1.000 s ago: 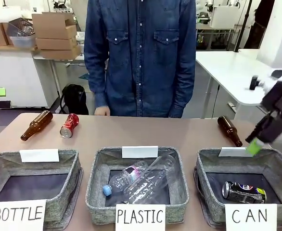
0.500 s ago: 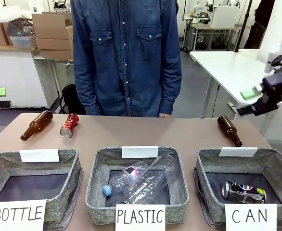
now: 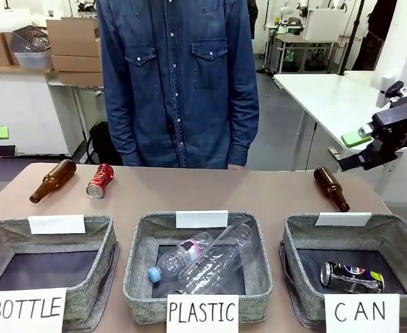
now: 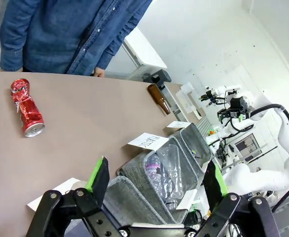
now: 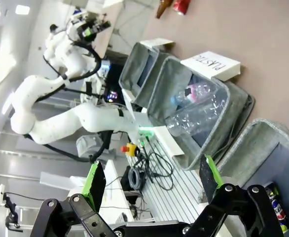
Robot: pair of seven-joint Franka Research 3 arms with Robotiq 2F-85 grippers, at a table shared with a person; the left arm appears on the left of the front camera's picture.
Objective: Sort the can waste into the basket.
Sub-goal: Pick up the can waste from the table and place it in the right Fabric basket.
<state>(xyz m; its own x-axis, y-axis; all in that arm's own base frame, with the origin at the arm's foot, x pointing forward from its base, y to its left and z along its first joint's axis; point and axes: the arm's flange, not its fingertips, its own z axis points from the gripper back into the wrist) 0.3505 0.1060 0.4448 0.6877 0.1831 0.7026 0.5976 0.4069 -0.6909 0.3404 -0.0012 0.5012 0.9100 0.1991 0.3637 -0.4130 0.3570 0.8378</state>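
You had the right gripper (image 3: 349, 152) up in the air by the right edge of the table (image 3: 210, 194). Its two fingers were spread wide and nothing was between them. It hung higher than the brown bottle (image 3: 330, 188), which lay on its side just behind the "CAN" basket (image 3: 295, 239), and it touched nothing.

Your left gripper (image 4: 157, 175) was wide open too: its green pads (image 4: 98, 174) stood far apart with nothing held. From its wrist camera you looked across the table at the red can (image 4: 27, 114), which lay well away from the fingers.

One can was already where it belonged. The dark can (image 3: 351, 277) lay on its side on the dark floor of the "CAN" basket, near the middle of the front side.

The red can was not in the basket. It lay dented on the bare table at the far left, just beside a second brown bottle (image 3: 53, 181) – you could see a small gap between the two. That spot was well apart from the "CAN" basket, at the other end of the table.

The "BOTTLE" basket (image 3: 105, 267) sat in front of the red can. The "PLASTIC" basket (image 3: 135, 274) sat in the middle of the row and held clear plastic bottles (image 3: 203, 260).

A person (image 3: 179, 83) in a blue denim shirt stood at the far side of the table, facing you.
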